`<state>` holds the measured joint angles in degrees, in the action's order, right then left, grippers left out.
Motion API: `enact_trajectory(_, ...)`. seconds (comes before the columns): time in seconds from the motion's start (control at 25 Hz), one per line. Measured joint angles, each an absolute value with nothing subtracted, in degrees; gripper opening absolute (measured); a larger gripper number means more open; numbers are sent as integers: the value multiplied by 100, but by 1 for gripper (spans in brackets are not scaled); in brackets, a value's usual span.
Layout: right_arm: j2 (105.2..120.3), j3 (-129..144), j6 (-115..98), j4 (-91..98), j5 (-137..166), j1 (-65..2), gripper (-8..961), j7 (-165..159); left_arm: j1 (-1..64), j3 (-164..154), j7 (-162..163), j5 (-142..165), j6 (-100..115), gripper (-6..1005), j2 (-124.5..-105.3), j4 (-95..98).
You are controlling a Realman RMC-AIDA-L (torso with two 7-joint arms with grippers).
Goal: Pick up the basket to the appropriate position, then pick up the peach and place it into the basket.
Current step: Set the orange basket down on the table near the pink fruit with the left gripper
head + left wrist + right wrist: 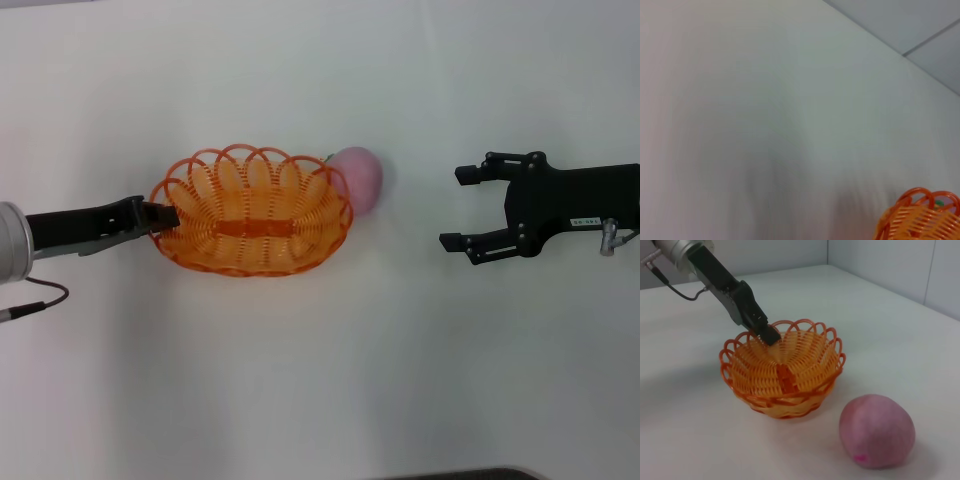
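Basket (250, 211) on counter (320, 380), rim pinched by left gripper (165, 216) jaws. Peach (357, 178) just beside far rim. Right gripper (458, 208) well apart, jaws spread. Best moved slowly, level, clear of peach.

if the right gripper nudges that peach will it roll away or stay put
The peach looks round and smooth, so a push from the open right gripper would probably roll it. The basket beside it might stop it on that side.
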<state>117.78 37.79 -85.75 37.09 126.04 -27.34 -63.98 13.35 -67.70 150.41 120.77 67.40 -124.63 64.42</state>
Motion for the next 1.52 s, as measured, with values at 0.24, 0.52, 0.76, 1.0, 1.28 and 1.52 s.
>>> enact_trajectory(0.24, 11778, 3779, -8574, 3709, 12604, -2733, 946, -6398, 1310, -6767, 15173, 12157, 6716, 63, -12463, 6442)
enact_trajectory(0.52, 11791, 3779, -8569, 3709, 12604, -2733, 946, -6405, 1297, -6764, 15264, 12141, 6709, 63, -12463, 6443)
enact_trajectory(0.76, 11802, 3779, -8569, 3709, 12604, -2733, 947, -6422, 1226, -6751, 15350, 12078, 6678, 62, -12463, 6452)
enact_trajectory(1.0, 11804, 3779, -8569, 3709, 12604, -2733, 947, -6432, 1174, -6740, 15356, 11952, 6687, 62, -12463, 6455)
enact_trajectory(1.28, 11818, 3779, -8570, 3709, 12604, -2739, 946, -6442, 1148, -6755, 15354, 11891, 6666, 63, -12463, 6496)
enact_trajectory(1.52, 11832, 3779, -8570, 3709, 12604, -2744, 946, -6442, 1134, -6721, 15333, 11890, 6668, 63, -12463, 6475)
